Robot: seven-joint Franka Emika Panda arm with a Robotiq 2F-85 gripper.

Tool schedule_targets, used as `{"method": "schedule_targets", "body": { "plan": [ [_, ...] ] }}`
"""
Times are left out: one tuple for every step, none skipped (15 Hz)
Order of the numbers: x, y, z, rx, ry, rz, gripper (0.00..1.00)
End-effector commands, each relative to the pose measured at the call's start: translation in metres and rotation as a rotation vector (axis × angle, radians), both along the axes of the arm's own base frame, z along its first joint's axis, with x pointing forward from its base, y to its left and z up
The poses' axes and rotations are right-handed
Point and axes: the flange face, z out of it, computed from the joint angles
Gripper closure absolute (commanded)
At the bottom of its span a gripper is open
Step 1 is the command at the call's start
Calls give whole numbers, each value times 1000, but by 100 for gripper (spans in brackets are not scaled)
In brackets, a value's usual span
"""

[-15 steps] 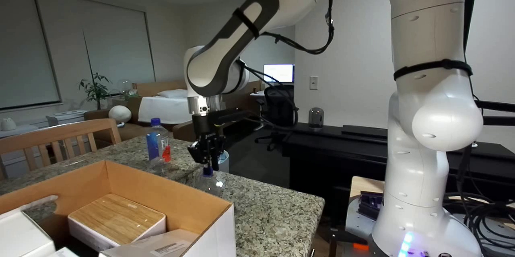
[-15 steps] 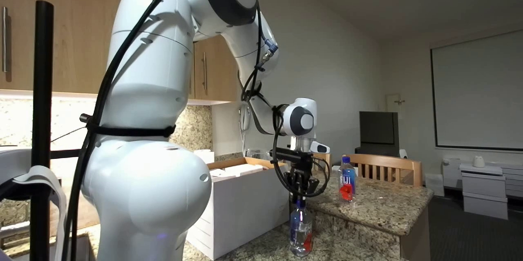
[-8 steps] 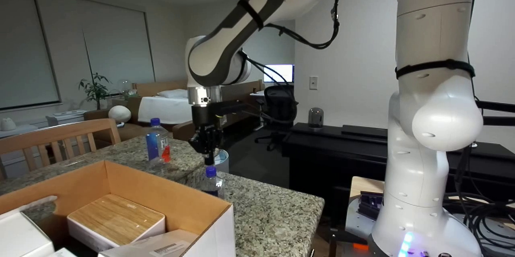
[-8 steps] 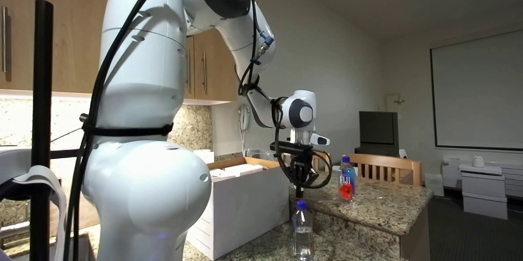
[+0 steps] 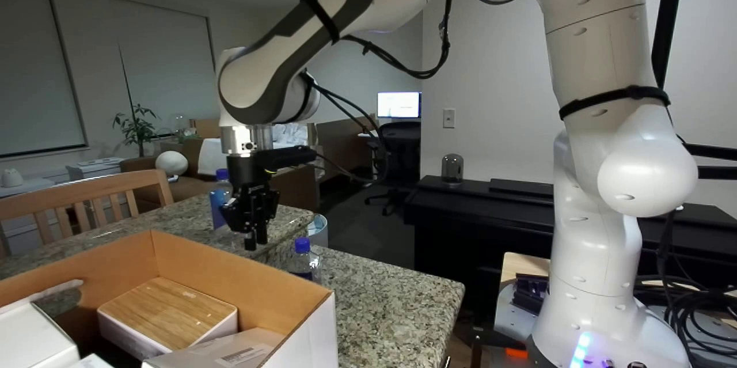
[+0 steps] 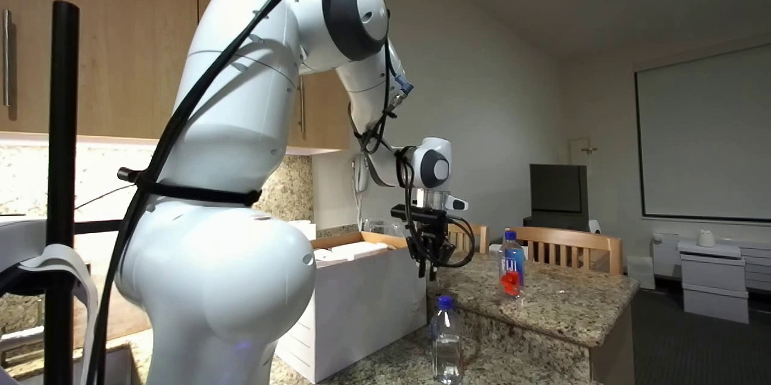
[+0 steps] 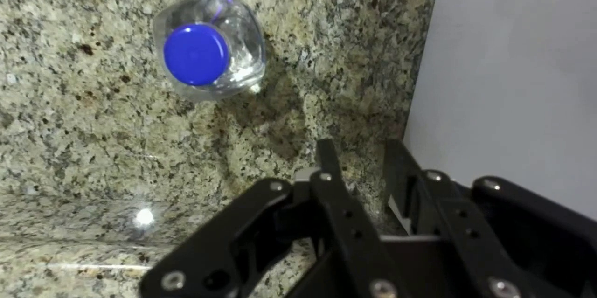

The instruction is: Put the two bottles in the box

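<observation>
One clear bottle (image 6: 447, 343) with a blue cap stands upright on the lower granite counter beside the box (image 6: 367, 300); in the wrist view this bottle (image 7: 238, 62) appears from above, upper left. The other bottle (image 6: 511, 264), blue and red, stands on the raised counter; in an exterior view this bottle (image 5: 218, 207) is partly covered by my gripper (image 5: 256, 241). My gripper (image 7: 360, 144) hangs above the counter next to the box's white outer wall (image 7: 508, 79), apart from both bottles. Its fingers (image 7: 328, 153) stand a modest gap apart with nothing between them.
Inside the box lie a wood-topped block (image 5: 167, 313), a white carton (image 5: 34, 336) and a flat cardboard packet (image 5: 230, 351). The raised counter (image 6: 560, 300) forms a step behind the lower one. A wooden chair (image 5: 86, 201) stands beyond it.
My gripper was at the nearer bottle's cap, then rose off it. It has since shifted towards the box and kept its fingers parted. That bottle stays standing, turned so its clear side shows.
</observation>
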Motion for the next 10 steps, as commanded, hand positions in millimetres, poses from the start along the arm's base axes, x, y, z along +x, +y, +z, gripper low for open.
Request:
{"method": "schedule_targets", "body": {
  "plan": [
    [11,-15,0,-34,55,-63,37],
    [12,-21,1,-46,71,-82,31],
    [11,-27,3,-57,81,-104,24],
    [10,-32,5,-63,91,-121,18],
    [9,-38,6,-65,102,-138,11],
    [8,-42,6,-66,119,-150,5],
    [3,-45,4,-64,141,-152,2],
    [-1,-47,0,-70,161,-158,0],
    [-7,-49,-7,-71,184,-163,0],
    [-11,-52,-11,-71,203,-168,0]
  ]
}}
